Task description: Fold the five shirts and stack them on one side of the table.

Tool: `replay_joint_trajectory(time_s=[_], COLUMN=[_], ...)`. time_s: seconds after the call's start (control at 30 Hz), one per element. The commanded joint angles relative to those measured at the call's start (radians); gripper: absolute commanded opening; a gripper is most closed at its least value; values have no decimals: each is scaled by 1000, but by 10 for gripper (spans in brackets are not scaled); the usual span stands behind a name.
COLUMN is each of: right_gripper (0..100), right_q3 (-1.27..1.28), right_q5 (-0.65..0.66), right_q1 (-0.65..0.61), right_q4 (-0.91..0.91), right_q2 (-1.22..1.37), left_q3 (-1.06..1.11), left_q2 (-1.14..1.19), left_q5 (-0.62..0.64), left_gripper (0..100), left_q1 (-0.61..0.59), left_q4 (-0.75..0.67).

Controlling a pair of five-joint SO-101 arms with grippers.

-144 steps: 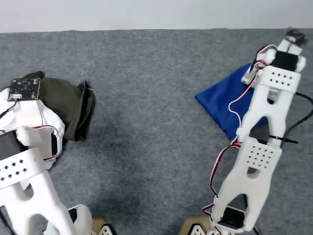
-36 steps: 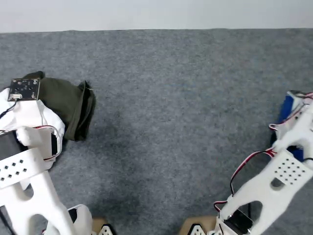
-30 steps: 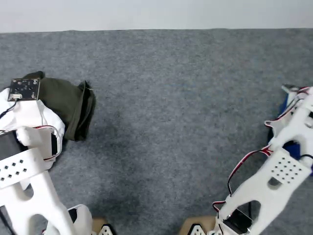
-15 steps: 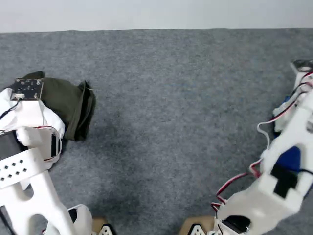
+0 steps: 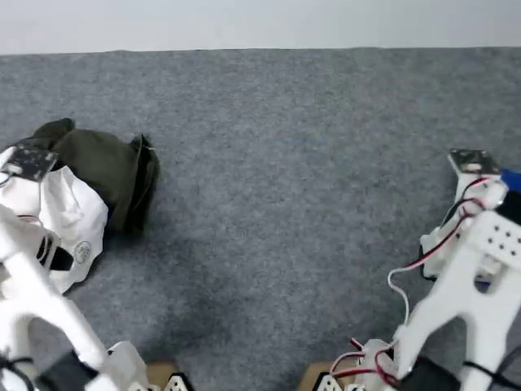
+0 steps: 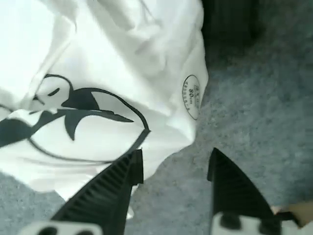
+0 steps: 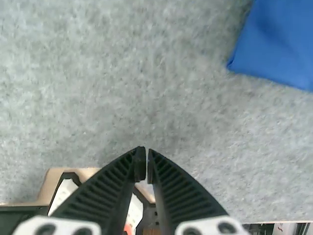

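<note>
A crumpled white shirt [image 5: 69, 220] with a black drawing lies at the table's left, and a dark green shirt [image 5: 106, 167] is bunched against its far side. In the left wrist view my left gripper [image 6: 173, 164] hovers open over the white shirt's [image 6: 98, 73] edge, holding nothing. A folded blue shirt [image 7: 279, 44] lies at the table's right edge, a sliver of it [image 5: 513, 179] peeking past the right arm [image 5: 480, 261]. My right gripper [image 7: 142, 159] is shut and empty over bare carpet, well clear of the blue shirt's corner.
Grey carpet [image 5: 293, 179] covers the table, with wide free room in the middle and at the back. The arm bases stand at the near edge, and a pale wall runs along the far edge.
The blue shirt went from centre-right to the right edge. The right arm then drew back toward the near edge. The left arm lowered and pulled back, uncovering more of the white shirt.
</note>
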Motion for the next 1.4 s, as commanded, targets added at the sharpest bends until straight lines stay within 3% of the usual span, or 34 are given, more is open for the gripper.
replay_joint_trajectory(time_s=[0.0, 0.2, 0.4, 0.57, 0.7, 0.87, 1.1, 1.27, 1.37], right_gripper=[9, 9, 9, 9, 9, 9, 9, 9, 9], right_q3=[38, 98, 106, 104, 103, 103, 103, 103, 104], right_q5=[-9, -9, -9, -6, -6, -9, -6, -6, -8], right_q1=[-7, -7, -7, -7, -7, -7, -7, -7, -7], right_q4=[39, 41, 41, 39, 39, 41, 41, 41, 41], right_q2=[-84, -145, -166, -166, -174, -174, -174, -174, -174], left_q3=[-31, -35, -47, -58, -147, -312, -463, -447, -444], left_q2=[112, 293, 324, 173, -43, -222, -236, -181, -34], left_q5=[-109, -158, -157, -140, 31, 295, 618, 735, 787], left_gripper=[224, 209, 0, 3, 3, 4, 5, 5, 5], left_q1=[-12, -11, 49, 95, 173, 387, 718, 1022, 1137], left_q4=[-71, -169, -157, -97, -78, -92, -241, -325, -376])
